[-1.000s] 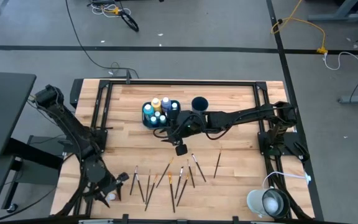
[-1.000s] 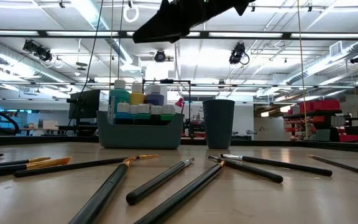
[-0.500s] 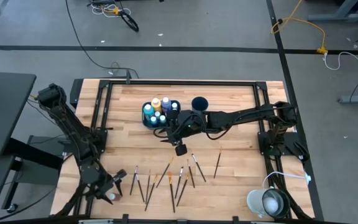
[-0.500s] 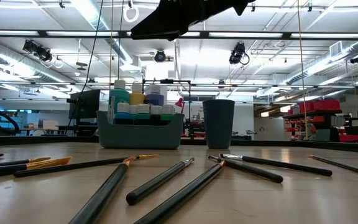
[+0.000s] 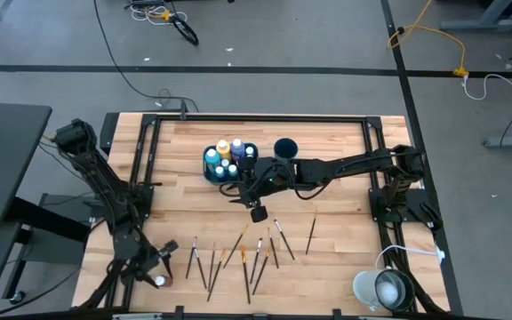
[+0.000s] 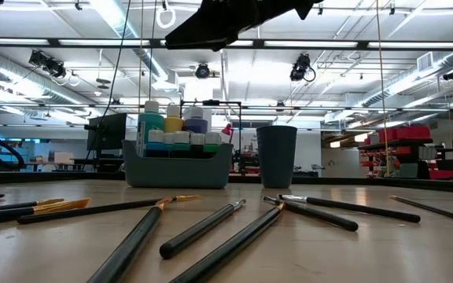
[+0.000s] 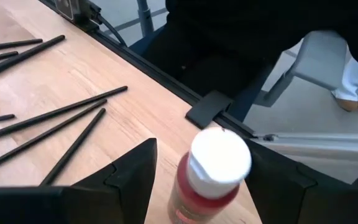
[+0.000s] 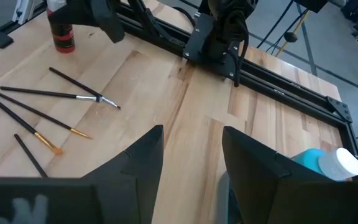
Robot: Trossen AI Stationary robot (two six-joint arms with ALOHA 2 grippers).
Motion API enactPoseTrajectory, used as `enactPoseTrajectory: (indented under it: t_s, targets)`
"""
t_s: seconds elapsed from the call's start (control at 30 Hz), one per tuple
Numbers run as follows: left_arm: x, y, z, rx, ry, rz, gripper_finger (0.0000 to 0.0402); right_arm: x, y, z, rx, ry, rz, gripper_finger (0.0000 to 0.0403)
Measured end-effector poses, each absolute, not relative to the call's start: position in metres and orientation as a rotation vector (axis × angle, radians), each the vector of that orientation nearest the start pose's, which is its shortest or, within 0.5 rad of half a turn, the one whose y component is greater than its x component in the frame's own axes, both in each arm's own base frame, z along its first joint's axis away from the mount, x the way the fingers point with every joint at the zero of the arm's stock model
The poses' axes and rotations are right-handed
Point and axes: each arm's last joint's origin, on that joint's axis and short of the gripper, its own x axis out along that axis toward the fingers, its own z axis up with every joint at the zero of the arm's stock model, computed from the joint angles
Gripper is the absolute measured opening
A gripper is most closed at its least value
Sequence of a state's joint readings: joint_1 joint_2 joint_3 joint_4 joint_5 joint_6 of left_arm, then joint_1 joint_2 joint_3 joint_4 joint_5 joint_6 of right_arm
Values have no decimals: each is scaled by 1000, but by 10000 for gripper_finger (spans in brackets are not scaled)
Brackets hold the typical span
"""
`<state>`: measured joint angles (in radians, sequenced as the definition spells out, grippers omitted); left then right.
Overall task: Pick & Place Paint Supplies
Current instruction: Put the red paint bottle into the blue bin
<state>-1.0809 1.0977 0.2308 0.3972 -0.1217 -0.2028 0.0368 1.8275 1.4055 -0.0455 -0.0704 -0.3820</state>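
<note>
A red-brown paint bottle [image 7: 211, 177] with a white cap stands upright on the table near its near left corner [image 5: 158, 281]. My left gripper [image 7: 202, 150] is open, low over the table, with one finger on each side of the bottle; I see no touch. Several thin paintbrushes [image 5: 243, 253] lie flat in the near middle of the table. More white-capped bottles stand in the teal tray [image 5: 207, 171] at the far middle. My right gripper [image 5: 241, 188] hovers open just on the near side of the tray, with nothing between its fingers [image 8: 192, 134].
A dark blue round cup [image 5: 284, 148] stands to the right of the tray. A pale round object [image 5: 379, 289] sits at the near right corner. A black metal frame [image 5: 256, 118] runs along the table's edges. Bare wood lies between the brushes and the tray.
My left gripper has come down and moved slightly away from the near edge, closing in around the standing bottle. It has stayed open. The right arm, the bottles and the brushes have kept still.
</note>
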Motion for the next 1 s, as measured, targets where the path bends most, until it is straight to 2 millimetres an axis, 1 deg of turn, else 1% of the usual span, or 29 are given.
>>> enactPoseTrajectory:
  t_s: [0.13, 0.2, 0.3, 0.47, 0.63, 0.77, 0.9, 1.0]
  targets:
    - [91, -163, 143, 90, 486, -898, 231, 421, 18, 270, -367, 440, 193, 169]
    - [91, -163, 143, 95, 484, -898, 222, 421, 17, 270, -367, 440, 193, 169]
    - [91, -163, 143, 107, 477, -901, 194, 421, 18, 270, -368, 440, 194, 169]
    - [91, -163, 144, 97, 472, -895, 128, 421, 17, 270, -368, 440, 193, 169]
    - [94, -164, 147, 90, 422, -838, 124, 421, 17, 270, -368, 440, 193, 169]
    - [98, -163, 153, 116, 316, -736, 124, 421, 17, 270, -368, 441, 192, 169]
    - [108, -157, 160, 167, 212, -553, 135, 421, 17, 270, -384, 440, 194, 169]
    - [120, -149, 166, 164, 160, -408, 131, 421, 17, 270, -403, 438, 198, 169]
